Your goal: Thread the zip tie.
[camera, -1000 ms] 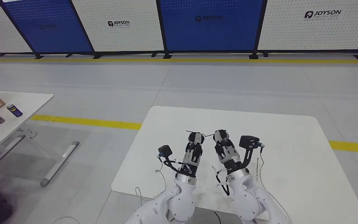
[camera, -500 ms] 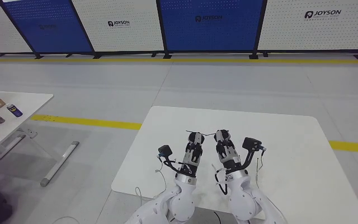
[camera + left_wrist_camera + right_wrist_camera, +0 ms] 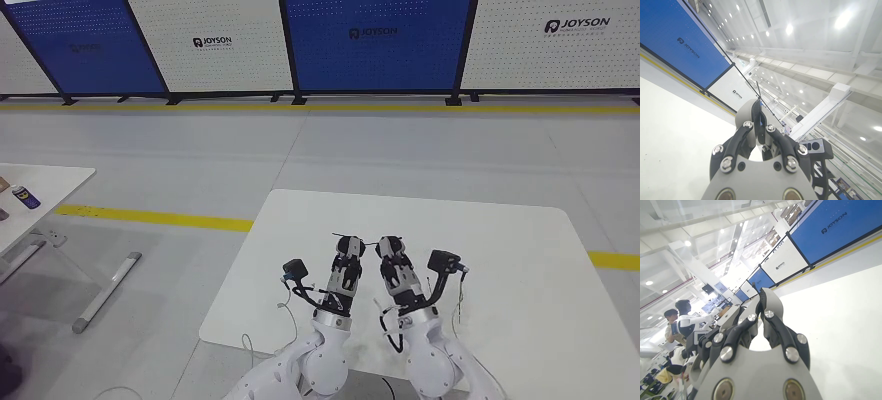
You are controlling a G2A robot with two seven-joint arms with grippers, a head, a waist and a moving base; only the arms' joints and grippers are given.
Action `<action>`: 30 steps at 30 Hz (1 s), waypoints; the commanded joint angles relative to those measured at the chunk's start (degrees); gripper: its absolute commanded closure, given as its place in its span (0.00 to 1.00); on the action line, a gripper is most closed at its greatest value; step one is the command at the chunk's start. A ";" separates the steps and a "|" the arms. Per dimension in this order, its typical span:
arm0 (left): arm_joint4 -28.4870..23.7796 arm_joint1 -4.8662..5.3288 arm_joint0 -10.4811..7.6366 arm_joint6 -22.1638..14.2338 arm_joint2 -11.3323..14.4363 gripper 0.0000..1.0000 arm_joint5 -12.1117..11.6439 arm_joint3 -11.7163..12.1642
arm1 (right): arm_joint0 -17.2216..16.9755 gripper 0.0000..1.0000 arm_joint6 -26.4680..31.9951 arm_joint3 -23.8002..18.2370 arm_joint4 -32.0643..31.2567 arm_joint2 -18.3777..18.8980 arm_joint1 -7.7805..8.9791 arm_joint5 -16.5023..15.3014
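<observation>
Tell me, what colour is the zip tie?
Black zip tie, best seen in the left wrist view.

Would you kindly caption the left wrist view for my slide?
Left end effector shut on a black zip tie over the white table.

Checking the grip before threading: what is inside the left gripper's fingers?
A thin black zip tie is pinched inside the shut left gripper, one end sticking out past its tip. The clamped stretch is mostly covered by the pads.
</observation>
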 commanded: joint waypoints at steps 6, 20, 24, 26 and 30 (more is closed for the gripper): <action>0.00 0.00 0.00 0.00 0.00 1.00 0.00 0.00 | 0.24 1.00 -0.93 1.53 0.15 1.52 -0.12 -3.07; 0.00 0.00 0.00 0.00 0.00 1.00 0.00 0.00 | 1.71 1.00 1.25 3.85 0.28 1.23 -0.90 -4.42; 0.00 0.00 0.00 0.00 0.00 1.00 0.00 0.00 | 2.13 1.00 1.36 4.40 0.75 1.21 -1.13 -5.57; 0.00 0.00 0.00 0.00 0.00 1.00 0.00 0.00 | 2.32 1.00 1.36 4.60 -0.06 1.32 -1.18 -5.36; 0.00 0.00 0.00 0.00 0.00 1.00 0.00 0.00 | 2.39 1.00 -0.70 4.39 -4.62 1.84 -1.21 -2.22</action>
